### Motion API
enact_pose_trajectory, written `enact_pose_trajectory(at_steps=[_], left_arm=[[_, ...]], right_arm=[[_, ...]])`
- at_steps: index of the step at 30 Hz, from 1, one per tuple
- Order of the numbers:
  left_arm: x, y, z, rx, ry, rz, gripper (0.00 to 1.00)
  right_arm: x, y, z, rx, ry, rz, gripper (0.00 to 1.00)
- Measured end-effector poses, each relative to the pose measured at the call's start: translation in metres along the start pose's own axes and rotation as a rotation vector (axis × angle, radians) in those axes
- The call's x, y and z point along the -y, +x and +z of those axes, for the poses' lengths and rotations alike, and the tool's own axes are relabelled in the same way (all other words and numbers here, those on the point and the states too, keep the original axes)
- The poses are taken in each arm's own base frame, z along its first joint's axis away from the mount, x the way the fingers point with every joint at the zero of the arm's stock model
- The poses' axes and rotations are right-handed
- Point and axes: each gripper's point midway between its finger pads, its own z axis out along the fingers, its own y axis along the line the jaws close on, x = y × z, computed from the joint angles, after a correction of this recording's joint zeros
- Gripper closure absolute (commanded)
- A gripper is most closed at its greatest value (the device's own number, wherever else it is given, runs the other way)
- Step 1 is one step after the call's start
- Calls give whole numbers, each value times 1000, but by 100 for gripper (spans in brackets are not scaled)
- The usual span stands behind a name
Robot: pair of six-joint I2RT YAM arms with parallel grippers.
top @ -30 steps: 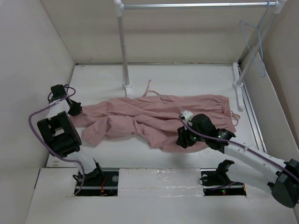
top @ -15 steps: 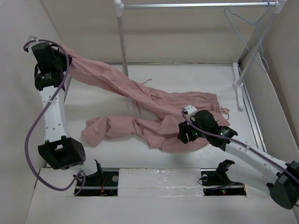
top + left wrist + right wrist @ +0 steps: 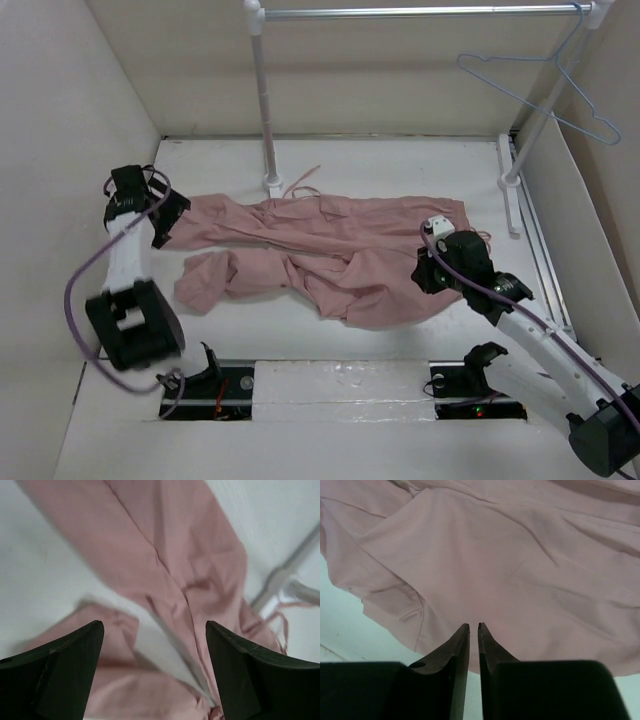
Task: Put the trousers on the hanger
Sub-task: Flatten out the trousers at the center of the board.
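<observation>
Where white table [image 3: 400,165] meets beige walls [image 3: 60,100] | trousers [image 3: 340,250] sprawled | hanger [image 3: 522,97] on rail [image 3: 420,12]

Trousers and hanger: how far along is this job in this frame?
Done: nothing; the hanger hangs bare on the rail. In hand: the trousers lie spread on the table, left gripper open over one leg, right gripper nearly shut near the waist end, any pinch unconfirmed. Left: lift and drape them over the hanger.

We find the trousers [image 3: 190,580] blurred and cropped in the left wrist view; whether the right fingers [image 3: 456,652] pinch any cloth, we cannot tell.
</observation>
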Motion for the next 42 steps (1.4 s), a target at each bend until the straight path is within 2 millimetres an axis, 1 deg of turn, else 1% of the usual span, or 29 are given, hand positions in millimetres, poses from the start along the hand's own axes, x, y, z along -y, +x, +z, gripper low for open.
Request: enact_pose_trajectory(at_steps=[2,3,4,6,7,8,9,11,12,13,14,15,16,18,19,20,22,24,28,29,31,34,37,38,40,41,42], left_arm=[[-3,9,-45,86,43,12,22],[-4,11,-71,150,80,14,22],[-5,15,-95,207,115,12,22],[-15,27,-124,275,160,-13,22],[-22,35,-129,287,166,-32,22],[-31,44,-125,284,160,-55,22],[-46,60,-114,244,122,-76,22],[-73,97,-84,131,45,-138,22],[-90,120,-70,58,-13,-175,22],[-104,140,-61,-8,-64,-213,22],[-115,156,-56,-53,-104,-249,23],[-120,164,-55,-73,-123,-284,23],[-120,165,-55,-72,-124,-325,25],[-108,155,-59,-24,-68,-405,30],[-103,150,-61,0,-38,-436,43],[-97,144,-65,34,8,-481,43],[-91,137,-67,76,58,-552,49],[-94,140,-65,83,66,-608,49],[-104,153,-56,45,11,-678,46],[-105,155,-55,36,2,-687,43],[-106,158,-52,16,-14,-705,40],[-108,161,-45,-8,-49,-727,39],[-111,162,-35,-23,-93,-741,50],[-113,164,-30,-31,-113,-743,68],[-116,165,-24,-36,-144,-750,88],[-117,165,-23,-34,-149,-746,100],[-117,164,-23,-30,-146,-742,100]], right_arm=[[2,-3,-2,14,0,11,83],[1,-4,-2,16,-9,11,80],[-1,-4,-2,16,-21,10,72],[-7,-4,-2,15,-55,7,66],[-10,-4,-2,15,-70,3,65],[-12,-4,-2,14,-80,1,61],[-17,-3,-2,9,-105,-8,61],[-24,-1,-3,2,-138,-25,59],[-28,0,-3,-1,-158,-36,59],[-31,0,-4,-3,-173,-45,59],[-34,1,-4,-5,-189,-56,59],[-36,2,-5,-7,-204,-66,58],[-38,2,-5,-8,-216,-74,58],[-42,3,-6,-11,-238,-91,58],[-43,4,-6,-12,-248,-98,58],[-44,4,-7,-13,-256,-104,58],[-46,5,-8,-15,-266,-116,58],[-46,5,-9,-11,-269,-128,57],[-46,7,-11,-13,-271,-150,57],[-45,8,-11,-16,-270,-152,56],[-45,7,-11,-20,-269,-157,56],[-45,6,-9,-32,-269,-161,56],[-45,8,-6,-49,-270,-165,57],[-44,8,-5,-52,-268,-166,56],[-43,9,-5,-56,-264,-170,56],[-42,9,-6,-55,-260,-171,56],[-42,8,-6,-53,-256,-173,56]])
